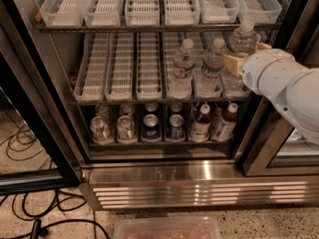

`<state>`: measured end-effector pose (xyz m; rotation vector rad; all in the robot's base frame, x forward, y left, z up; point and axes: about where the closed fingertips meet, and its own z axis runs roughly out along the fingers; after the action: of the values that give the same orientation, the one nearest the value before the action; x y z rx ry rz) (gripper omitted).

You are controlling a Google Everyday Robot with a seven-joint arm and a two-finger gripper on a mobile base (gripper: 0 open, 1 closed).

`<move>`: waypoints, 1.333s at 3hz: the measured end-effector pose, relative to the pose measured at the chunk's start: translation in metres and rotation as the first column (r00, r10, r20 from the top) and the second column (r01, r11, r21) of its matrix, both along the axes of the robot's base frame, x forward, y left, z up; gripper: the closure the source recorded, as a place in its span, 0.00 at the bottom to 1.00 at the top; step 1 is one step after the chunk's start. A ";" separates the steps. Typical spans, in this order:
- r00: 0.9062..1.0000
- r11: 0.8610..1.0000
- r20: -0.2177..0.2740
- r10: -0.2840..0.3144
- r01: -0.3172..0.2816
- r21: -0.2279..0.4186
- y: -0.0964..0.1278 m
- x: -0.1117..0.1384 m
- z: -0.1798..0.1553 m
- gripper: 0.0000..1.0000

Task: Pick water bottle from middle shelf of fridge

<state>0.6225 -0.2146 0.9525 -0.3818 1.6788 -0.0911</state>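
Observation:
The fridge (199, 185) stands open with three tiers. On the middle shelf (119, 71), two water bottles (182, 68) (213, 59) stand upright in the right-hand lane trays. My gripper (246, 54) is at the right end of that shelf, reaching in from the right on the white arm (284, 81). It is shut on a third water bottle (243, 38), with tan fingers (233, 62) on either side of it. That bottle is lifted, its white cap level with the upper shelf's rail.
The top tier (144, 6) holds bare lane trays. The bottom tier holds several metal cans (151, 127) and two dark drink bottles (200, 123). Black door frames (30, 108) flank the opening. A clear plastic bin (167, 228) and cables (22, 138) lie on the floor.

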 end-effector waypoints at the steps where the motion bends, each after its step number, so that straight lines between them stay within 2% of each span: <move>1: 0.997 0.998 -0.045 0.064 -0.064 -0.012 0.019 -0.032 -0.017 1.00; 2: 0.975 0.980 -0.117 0.191 -0.195 -0.030 0.055 -0.073 -0.040 1.00; 3: 0.926 0.933 -0.132 0.353 -0.358 -0.022 0.089 -0.108 -0.046 1.00; 4: 0.889 0.894 -0.095 0.448 -0.445 0.048 0.077 -0.137 -0.033 1.00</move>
<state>0.4852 -0.1373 0.9194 -0.7566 1.6511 0.2969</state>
